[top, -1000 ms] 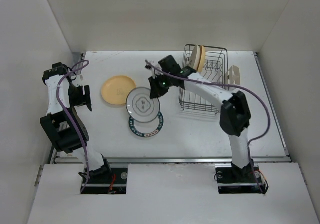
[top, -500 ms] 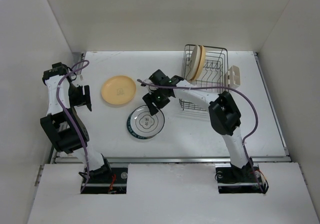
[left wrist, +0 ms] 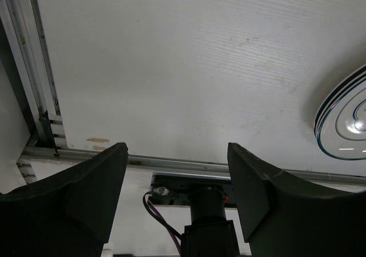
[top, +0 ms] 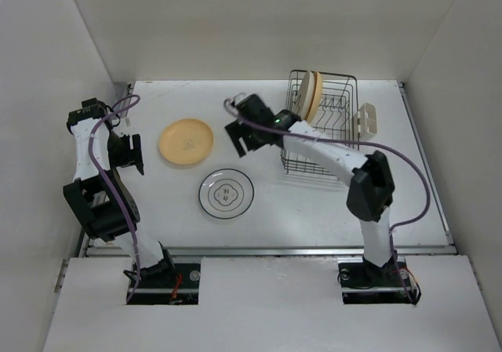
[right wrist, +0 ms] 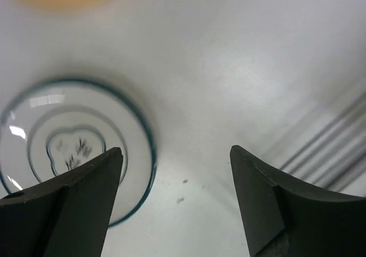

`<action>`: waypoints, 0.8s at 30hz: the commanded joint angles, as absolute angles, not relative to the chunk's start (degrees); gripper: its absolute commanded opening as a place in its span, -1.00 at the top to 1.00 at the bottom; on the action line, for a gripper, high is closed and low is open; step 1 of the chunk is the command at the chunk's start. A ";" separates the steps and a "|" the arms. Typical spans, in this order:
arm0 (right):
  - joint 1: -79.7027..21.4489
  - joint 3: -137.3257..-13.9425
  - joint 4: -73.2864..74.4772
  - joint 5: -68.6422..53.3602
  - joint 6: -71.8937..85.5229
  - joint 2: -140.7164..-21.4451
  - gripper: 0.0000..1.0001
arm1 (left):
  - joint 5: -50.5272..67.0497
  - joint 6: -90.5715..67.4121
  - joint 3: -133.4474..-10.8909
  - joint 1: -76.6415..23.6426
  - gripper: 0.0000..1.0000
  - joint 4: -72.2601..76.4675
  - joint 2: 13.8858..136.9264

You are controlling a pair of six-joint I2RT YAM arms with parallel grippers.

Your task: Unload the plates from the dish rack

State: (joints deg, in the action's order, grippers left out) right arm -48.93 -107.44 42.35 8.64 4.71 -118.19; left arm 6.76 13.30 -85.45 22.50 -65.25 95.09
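Our right claw (top: 238,135) has lifted off the ringed plate (top: 226,193), which lies flat on the worktop (top: 392,195) near the yellow plate (top: 186,141). That claw and our left claw (left wrist: 177,151) both gape wide, empty. More plates (top: 311,93) stand upright in the rack (top: 329,144).

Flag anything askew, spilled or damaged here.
Nothing stands out. The round yellow-orange plate and the white dark-rimmed plate lie flat on the table; the dark wire dish rack stands square, the plates in it upright.

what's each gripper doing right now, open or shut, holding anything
Left gripper: open, nothing between its fingers.
Right gripper: open, holding nothing; the white plate lies free of it.
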 commanded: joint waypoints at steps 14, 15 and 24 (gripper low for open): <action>-26.73 -125.24 41.48 39.02 33.57 -116.37 -0.31 | 6.86 13.62 -84.81 22.32 -0.35 -65.74 91.85; -25.94 -125.24 40.96 39.72 33.57 -117.24 -0.28 | 7.38 13.62 -84.81 22.32 -0.35 -65.74 91.85; -23.91 -121.56 39.73 40.96 35.95 -117.42 -0.13 | 7.38 13.62 -84.81 22.32 -0.35 -65.21 91.85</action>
